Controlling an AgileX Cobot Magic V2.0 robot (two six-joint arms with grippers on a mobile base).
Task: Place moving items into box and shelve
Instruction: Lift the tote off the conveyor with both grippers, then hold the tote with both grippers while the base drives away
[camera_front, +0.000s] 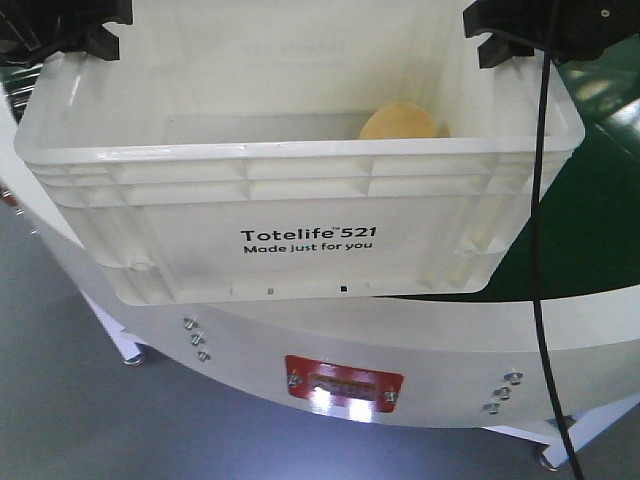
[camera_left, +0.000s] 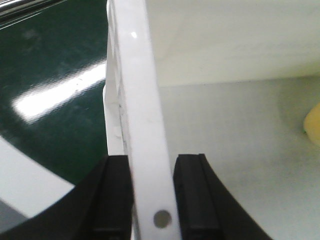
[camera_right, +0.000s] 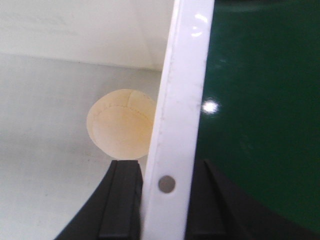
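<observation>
white box (camera_front: 150, 215) | "totelife 521 made just for you" | ball (camera_front: 398, 121) inside

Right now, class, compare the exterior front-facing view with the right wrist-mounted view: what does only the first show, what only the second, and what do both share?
Only the front view: the Totelife print, the left gripper on the opposite rim, a black cable. Only the right wrist view: the right gripper close up, fingers clamped on the rim, and a small hole in it. Both: the crate, the ball inside it, the green surface.
</observation>
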